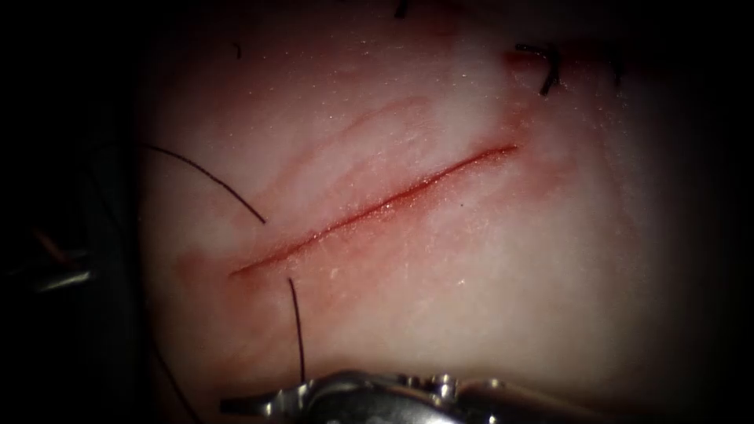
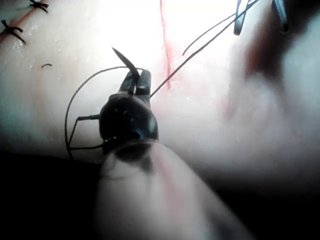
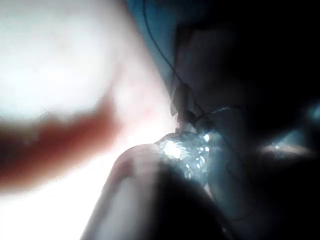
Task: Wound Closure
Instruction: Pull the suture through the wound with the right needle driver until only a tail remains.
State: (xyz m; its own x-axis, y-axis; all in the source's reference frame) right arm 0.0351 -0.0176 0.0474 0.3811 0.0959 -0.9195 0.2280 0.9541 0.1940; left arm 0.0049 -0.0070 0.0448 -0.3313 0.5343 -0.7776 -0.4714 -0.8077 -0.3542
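The cut (image 1: 377, 208) runs diagonally across the tissue (image 1: 487, 298). Thread (image 1: 210, 182) lies left of the cut; a finished stitch (image 1: 550, 67) sits beyond its upper right end.

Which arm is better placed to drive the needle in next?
Left, probably: the left end effector grips the needle, tip out of the tissue, beside the cut. The right end effector lies below the cut, without the needle.

Left tool (image 2: 135, 80) has its jaws clamped on the needle (image 2: 124, 59) near mid-curve, wrist straight. Right tool (image 3: 182, 107) angles in, jaws open around the thread (image 3: 160, 50).
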